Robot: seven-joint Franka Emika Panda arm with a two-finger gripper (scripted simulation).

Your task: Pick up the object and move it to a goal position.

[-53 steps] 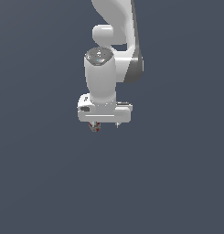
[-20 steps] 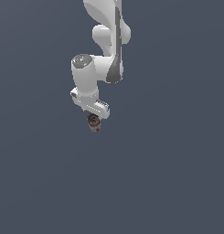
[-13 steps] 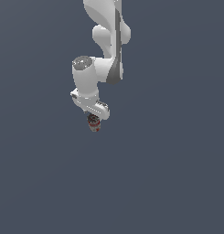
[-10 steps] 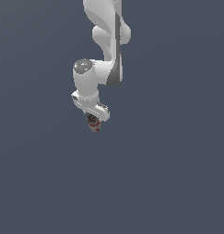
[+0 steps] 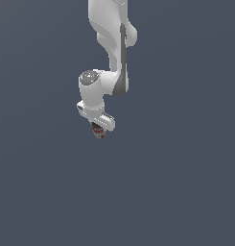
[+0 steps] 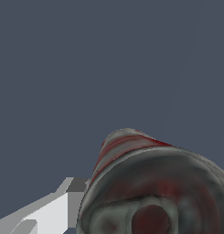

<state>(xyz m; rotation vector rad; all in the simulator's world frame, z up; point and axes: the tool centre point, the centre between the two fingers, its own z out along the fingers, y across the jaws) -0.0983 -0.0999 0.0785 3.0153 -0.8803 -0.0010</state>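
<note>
The object (image 5: 99,133) is a tiny stubby cylinder with red, dark grey and whitish patches. It hangs under the white arm, held between the fingers of my gripper (image 5: 98,130), which is shut on it. The hand is tilted toward the exterior view's right. In the wrist view the object (image 6: 154,192) fills the lower right of the frame close up, with one light grey finger (image 6: 49,208) beside it. The other finger is hidden behind the object.
A flat, featureless dark grey-blue background (image 5: 186,192) surrounds the arm on all sides. No other object, container or edge shows in either view.
The hand has turned and tilted, swinging toward the exterior view's left and slightly down since the earliest frame. The object has come between the fingers since then.
</note>
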